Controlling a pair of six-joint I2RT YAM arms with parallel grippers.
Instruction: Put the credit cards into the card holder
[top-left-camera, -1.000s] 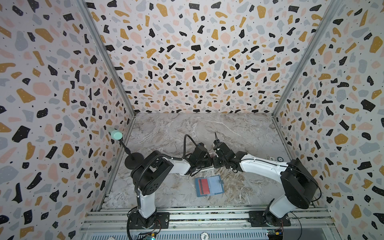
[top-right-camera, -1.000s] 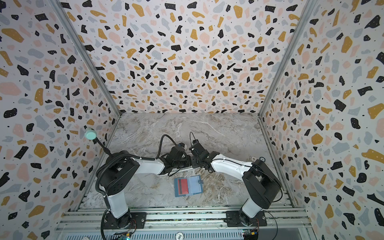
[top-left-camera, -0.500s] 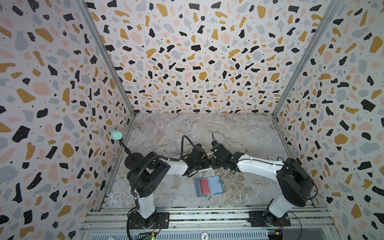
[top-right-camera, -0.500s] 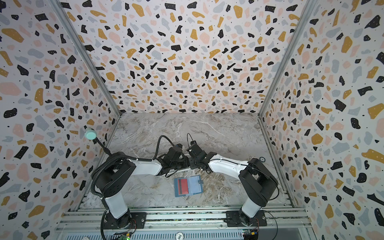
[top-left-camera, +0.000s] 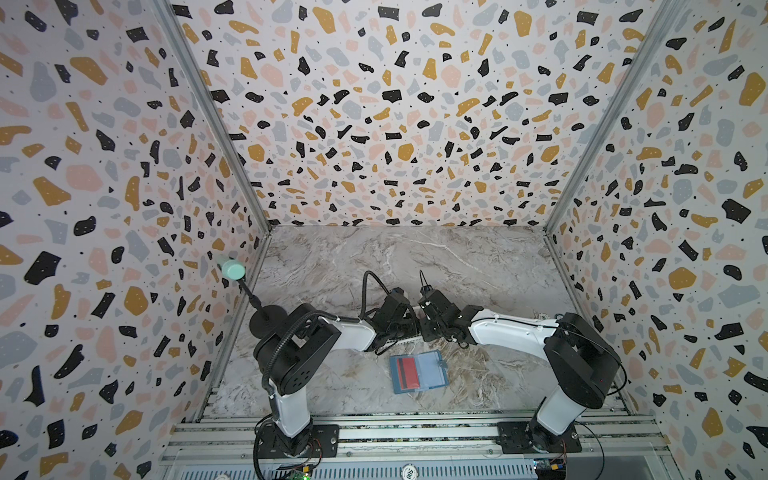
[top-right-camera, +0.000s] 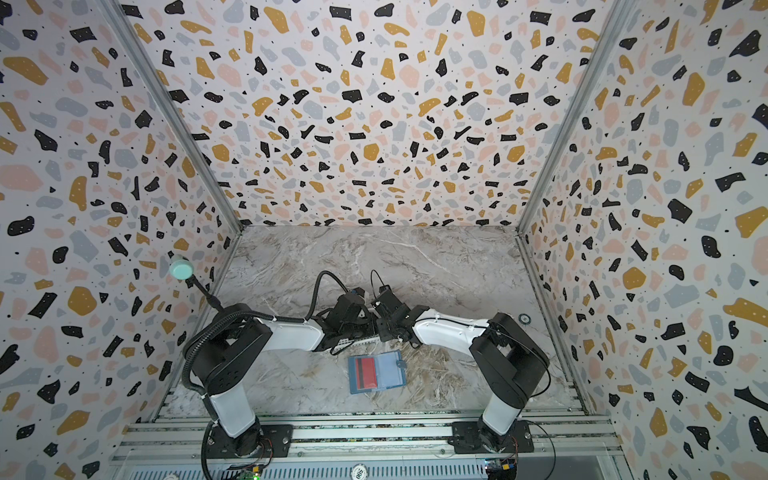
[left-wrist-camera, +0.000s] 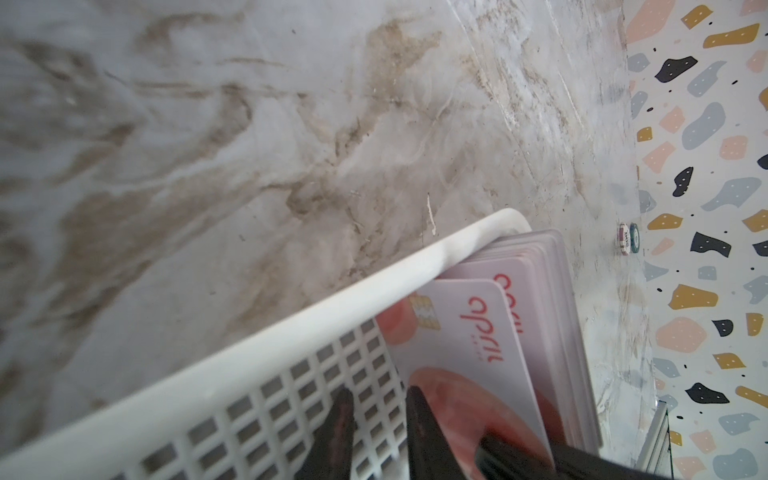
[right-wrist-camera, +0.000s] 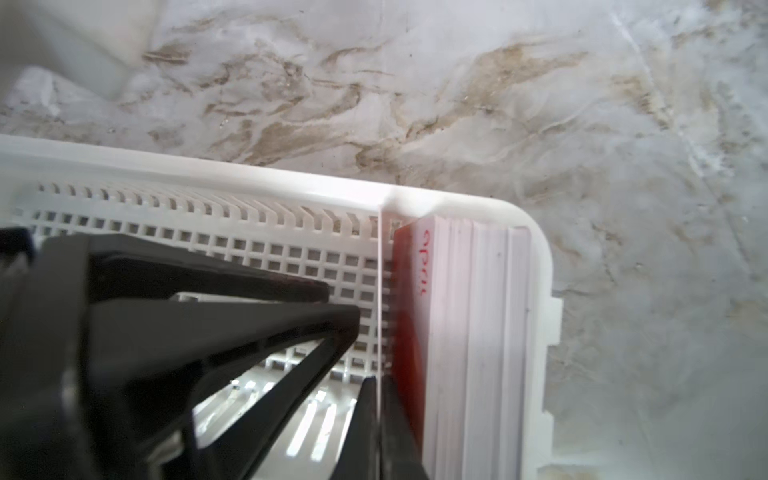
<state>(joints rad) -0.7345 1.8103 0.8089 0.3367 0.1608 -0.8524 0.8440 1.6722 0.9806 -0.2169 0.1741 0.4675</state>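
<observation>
The slate-blue card holder (top-left-camera: 432, 370) (top-right-camera: 390, 370) lies open on the marble near the front, with a red card (top-left-camera: 409, 371) in its left pocket. Behind it both grippers meet inside a white slotted basket (top-left-camera: 405, 340) (right-wrist-camera: 536, 249). A stack of pale credit cards (right-wrist-camera: 478, 332) (left-wrist-camera: 552, 291) stands on edge at the basket's end. My right gripper (right-wrist-camera: 380, 415) (top-left-camera: 428, 328) is shut on the front card (right-wrist-camera: 380, 291) (left-wrist-camera: 465, 345), which stands a little off the stack. My left gripper (left-wrist-camera: 380, 428) (top-left-camera: 409, 328) stands narrowly open beside that card's face, only basket mesh between its fingers.
Terrazzo walls close in the table on three sides. A teal knob on a black stand (top-left-camera: 232, 269) sits by the left wall. Poker chips (left-wrist-camera: 627, 243) lie by the right wall. An aluminium rail (top-left-camera: 415, 428) runs along the front edge.
Both grippers have shifted a little to the left together over the basket. The card holder has not moved.
</observation>
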